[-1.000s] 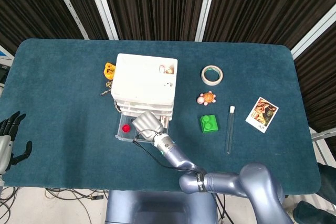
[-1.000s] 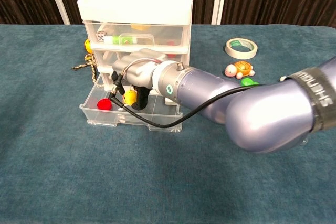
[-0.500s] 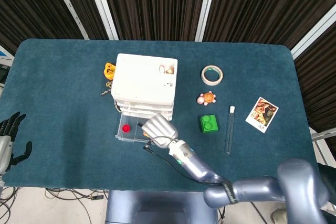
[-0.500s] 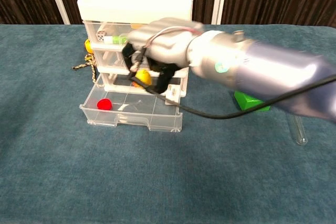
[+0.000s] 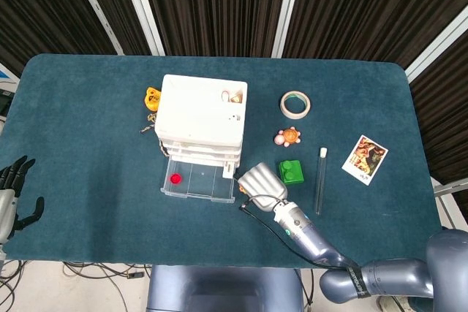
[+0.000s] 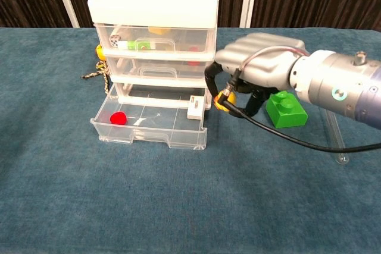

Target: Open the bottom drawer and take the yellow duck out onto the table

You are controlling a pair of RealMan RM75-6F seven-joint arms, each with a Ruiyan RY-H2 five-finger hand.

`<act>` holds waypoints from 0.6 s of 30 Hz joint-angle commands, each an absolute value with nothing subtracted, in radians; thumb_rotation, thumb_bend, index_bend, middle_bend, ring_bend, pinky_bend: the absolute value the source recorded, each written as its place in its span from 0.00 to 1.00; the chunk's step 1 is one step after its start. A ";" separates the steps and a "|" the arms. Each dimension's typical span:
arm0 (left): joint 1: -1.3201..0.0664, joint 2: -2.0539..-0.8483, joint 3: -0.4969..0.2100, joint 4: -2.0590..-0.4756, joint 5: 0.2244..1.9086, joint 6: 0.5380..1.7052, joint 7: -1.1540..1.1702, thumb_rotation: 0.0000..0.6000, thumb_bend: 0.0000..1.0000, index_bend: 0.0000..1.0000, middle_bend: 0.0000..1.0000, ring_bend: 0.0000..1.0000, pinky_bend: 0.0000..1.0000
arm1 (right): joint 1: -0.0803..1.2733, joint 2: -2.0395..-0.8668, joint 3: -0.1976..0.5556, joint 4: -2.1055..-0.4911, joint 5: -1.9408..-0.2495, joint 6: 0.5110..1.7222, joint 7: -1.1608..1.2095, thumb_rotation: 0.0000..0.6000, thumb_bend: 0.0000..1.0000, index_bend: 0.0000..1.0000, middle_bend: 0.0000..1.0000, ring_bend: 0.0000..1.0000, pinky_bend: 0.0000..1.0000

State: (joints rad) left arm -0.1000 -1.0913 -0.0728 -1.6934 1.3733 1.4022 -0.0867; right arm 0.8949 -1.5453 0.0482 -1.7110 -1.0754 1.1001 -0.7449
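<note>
The white plastic drawer unit (image 5: 201, 115) (image 6: 156, 34) stands left of centre, its clear bottom drawer (image 5: 197, 180) (image 6: 149, 124) pulled out. Inside the drawer lie a red piece (image 6: 118, 118) (image 5: 175, 178) and a small white block (image 6: 194, 107). My right hand (image 5: 262, 183) (image 6: 259, 69) hovers to the right of the drawer, well above the table, and grips the yellow duck (image 6: 224, 99) under its curled fingers. In the head view the hand hides the duck. My left hand (image 5: 16, 193) rests at the table's far left edge with its fingers apart and nothing in it.
A green brick (image 5: 291, 172) (image 6: 286, 108) sits just right of my right hand. A toy turtle (image 5: 288, 137), tape roll (image 5: 296, 104), glass tube (image 5: 319, 179) and photo card (image 5: 365, 158) lie further right. An orange toy (image 5: 152, 98) lies behind the unit's left side.
My right hand has lifted the yellow duck out of the bottom drawer and carried it right, past the drawer's right edge towards the green brick. The left hand has stayed still.
</note>
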 commanded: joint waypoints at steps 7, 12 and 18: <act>-0.100 -1.091 -0.072 -1.694 1.373 1.402 -0.087 1.00 0.48 0.06 0.00 0.00 0.00 | 0.873 -1.619 0.019 -1.600 -1.065 1.050 -0.733 1.00 0.40 0.52 1.00 1.00 1.00; -0.100 -1.090 -0.072 -1.695 1.372 1.399 -0.087 1.00 0.48 0.06 0.00 0.00 0.00 | 0.871 -1.664 0.021 -1.543 -1.049 1.025 -0.741 1.00 0.38 0.52 1.00 1.00 1.00; -0.101 -1.089 -0.072 -1.695 1.372 1.398 -0.090 1.00 0.48 0.06 0.00 0.00 0.00 | 0.868 -1.688 0.018 -1.516 -1.032 1.012 -0.777 1.00 0.35 0.43 1.00 1.00 1.00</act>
